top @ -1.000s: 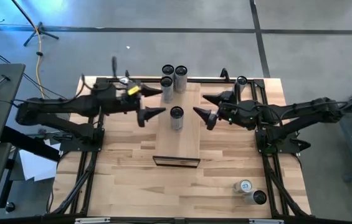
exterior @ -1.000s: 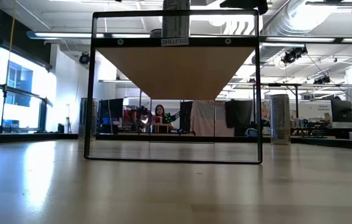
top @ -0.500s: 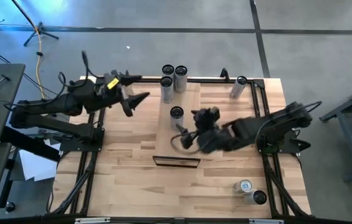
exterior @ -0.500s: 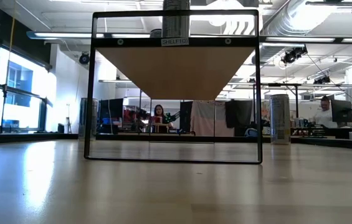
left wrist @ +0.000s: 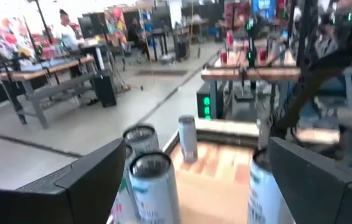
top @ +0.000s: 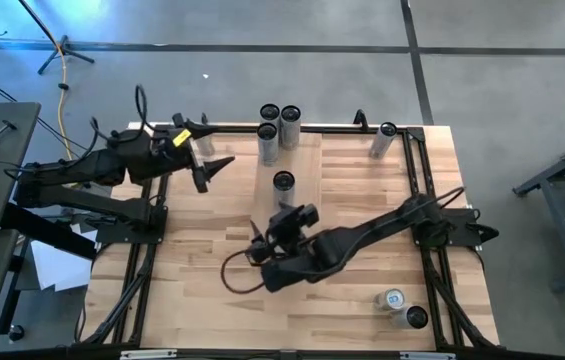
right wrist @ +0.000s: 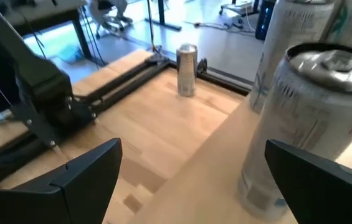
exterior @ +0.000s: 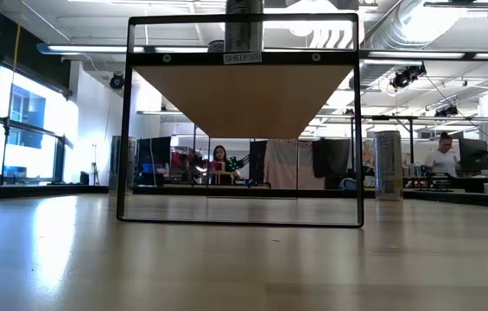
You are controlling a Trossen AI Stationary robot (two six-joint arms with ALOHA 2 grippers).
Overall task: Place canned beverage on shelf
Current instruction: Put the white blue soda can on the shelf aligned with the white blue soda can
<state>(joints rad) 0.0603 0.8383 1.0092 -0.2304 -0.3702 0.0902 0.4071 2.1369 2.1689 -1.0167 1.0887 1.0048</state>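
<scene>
Canned beverage (top: 283, 187) — upright on the shelf (top: 307, 165), upper centre of the high view, nothing gripping it; judged already placed.

Three more cans (top: 279, 121) — at the shelf's far end, top centre, presumably grouped there as stock.

Right gripper (top: 264, 243) — fingers wide, empty, reached across centre frame just below the can, seemingly clear of it.

Left gripper (top: 210, 163) — wide, empty, upper left, waiting aside.

Spare cans (top: 402, 306) — lower right, on the tabletop (top: 202, 280).

A small white label (exterior: 242, 58) at the middle of the top bar of the shelf (exterior: 244, 97) frame reads roughly "SHELF" followed by characters too small to make out; the print on the cans is unreadable.
</scene>
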